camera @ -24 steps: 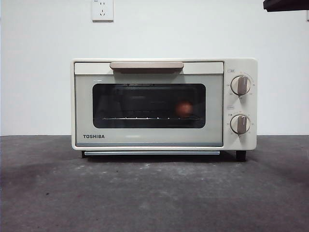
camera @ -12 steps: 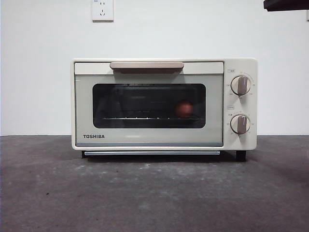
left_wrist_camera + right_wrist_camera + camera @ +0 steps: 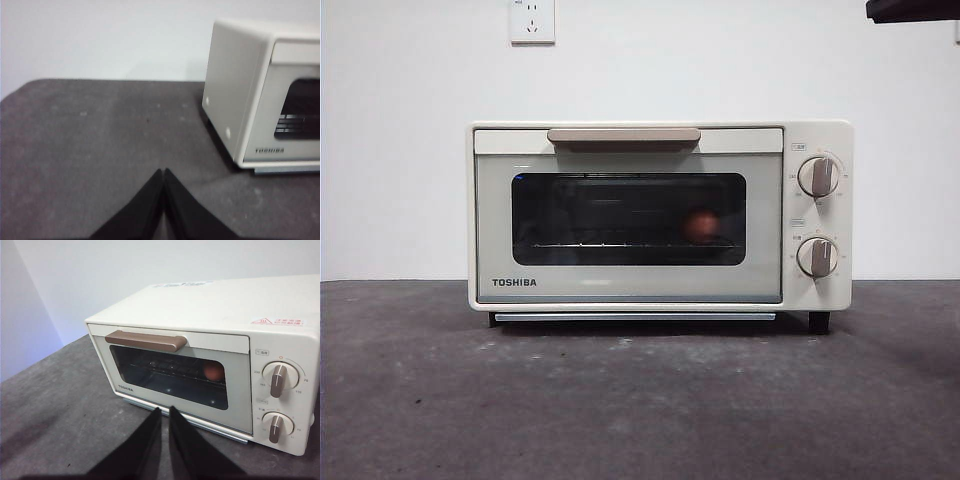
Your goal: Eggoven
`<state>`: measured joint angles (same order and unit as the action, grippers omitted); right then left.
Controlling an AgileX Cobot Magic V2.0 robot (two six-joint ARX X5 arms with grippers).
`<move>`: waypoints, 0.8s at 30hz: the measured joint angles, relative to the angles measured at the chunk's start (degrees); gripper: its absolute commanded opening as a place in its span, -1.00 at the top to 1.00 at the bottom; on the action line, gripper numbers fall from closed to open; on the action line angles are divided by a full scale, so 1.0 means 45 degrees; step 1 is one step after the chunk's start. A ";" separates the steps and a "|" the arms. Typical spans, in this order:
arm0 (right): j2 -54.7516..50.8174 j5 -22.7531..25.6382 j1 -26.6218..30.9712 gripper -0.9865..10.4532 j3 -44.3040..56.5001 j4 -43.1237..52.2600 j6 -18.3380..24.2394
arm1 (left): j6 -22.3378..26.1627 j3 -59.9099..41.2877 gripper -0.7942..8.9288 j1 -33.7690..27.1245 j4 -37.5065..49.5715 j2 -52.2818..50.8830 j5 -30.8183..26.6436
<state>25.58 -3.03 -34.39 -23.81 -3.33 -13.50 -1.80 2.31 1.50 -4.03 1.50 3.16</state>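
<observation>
Egg (image 3: 701,225) sits on the rack inside the shut oven (image 3: 660,215). Both grippers, left (image 3: 163,172) and right (image 3: 164,411), are closed, empty and clear of it; placing looks finished, leaving perhaps a knob (image 3: 818,177) to turn.

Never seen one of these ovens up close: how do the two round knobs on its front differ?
The upper knob sits inside a wide arc of printed numbers; the lower knob has fewer marks around it. The upper knob sits level with the oven window's top edge, the lower near its bottom edge. Both are round, tan-barred, and point straight up.
</observation>
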 measured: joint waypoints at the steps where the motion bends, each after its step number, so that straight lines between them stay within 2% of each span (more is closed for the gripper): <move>1: 0.0000 -0.0005 0.0000 0.82 0.0000 -0.0005 0.0005 | -0.0005 -0.0107 0.82 0.0000 -0.0209 -0.0160 0.0000; 8: 0.0000 0.0000 0.0000 0.82 0.0000 0.0005 0.0005 | -0.0097 -0.0117 0.82 0.0005 -0.1350 -0.0277 -0.0005; 24: 0.0000 0.0000 0.0000 0.82 0.0000 0.0034 0.0005 | -0.0738 -0.0117 0.82 0.0000 -0.1370 -0.0267 -0.0015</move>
<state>25.58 -3.03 -34.39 -23.81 -3.18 -13.47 -5.13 1.78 1.50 -10.20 0.30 3.09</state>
